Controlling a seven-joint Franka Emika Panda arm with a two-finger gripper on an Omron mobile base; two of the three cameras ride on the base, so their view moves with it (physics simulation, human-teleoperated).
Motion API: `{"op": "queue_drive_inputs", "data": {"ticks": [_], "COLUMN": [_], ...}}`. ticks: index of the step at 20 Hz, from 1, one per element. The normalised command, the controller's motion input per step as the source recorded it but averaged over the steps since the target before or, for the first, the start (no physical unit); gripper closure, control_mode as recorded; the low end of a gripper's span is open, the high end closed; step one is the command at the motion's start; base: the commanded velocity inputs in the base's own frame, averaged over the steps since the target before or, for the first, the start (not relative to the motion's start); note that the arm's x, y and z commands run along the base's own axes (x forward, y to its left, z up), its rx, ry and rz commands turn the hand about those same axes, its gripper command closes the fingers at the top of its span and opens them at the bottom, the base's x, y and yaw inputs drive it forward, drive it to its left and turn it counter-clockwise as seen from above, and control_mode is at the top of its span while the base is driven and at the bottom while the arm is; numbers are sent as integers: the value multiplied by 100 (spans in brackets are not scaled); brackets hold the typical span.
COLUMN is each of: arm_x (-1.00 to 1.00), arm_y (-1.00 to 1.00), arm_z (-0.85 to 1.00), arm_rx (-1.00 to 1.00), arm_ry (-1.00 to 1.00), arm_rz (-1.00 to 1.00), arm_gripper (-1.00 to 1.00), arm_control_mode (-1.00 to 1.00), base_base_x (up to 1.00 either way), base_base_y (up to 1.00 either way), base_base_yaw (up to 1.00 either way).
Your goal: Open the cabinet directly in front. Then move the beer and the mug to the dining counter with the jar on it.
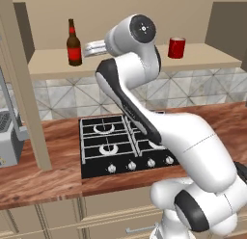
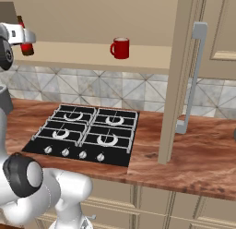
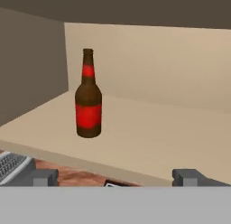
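The cabinet point(image 1: 29, 88) stands open, its doors swung out to either side of the hob point(image 1: 123, 144). On its shelf point(image 1: 202, 57), above the hob's left edge, the beer point(image 1: 74, 43) stands upright. The gripper point(image 3: 115, 178) hangs in front of the shelf just right of the beer, level with it, fingers point(image 3: 45, 177) spread wide and holding nothing, the beer standing ahead between them, nearer the left one. Further right, above the hob's right side, the mug point(image 1: 176, 47) sits on the same shelf, handle point(image 2: 112, 49) facing left. The worktop point(image 2: 193, 154) carries the hob.
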Motion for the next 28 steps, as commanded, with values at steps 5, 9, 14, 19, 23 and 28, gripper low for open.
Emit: {"op": "queue_drive_inputs", "data": {"ticks": [5,9,14,19,23,28], "arm_x": [15,15,24,29,22,23], "arm_y": [37,37,9,10,26,18], "arm_z": [0,0,0,0,0,0], "arm_rx": [5,3,0,0,0,0], "arm_ry": [0,0,0,0,0,0], "arm_rz": [0,0,0,0,0,0], "arm_gripper": [-100,-100,-100,-100,-100,-100], "arm_control_mode": [-100,-100,-100,-100,-100,-100], "base_base_x": [0,0,0,0,0,0], "base_base_y": [0,0,0,0,0,0], "base_base_yaw": [0,0,0,0,0,0]}}
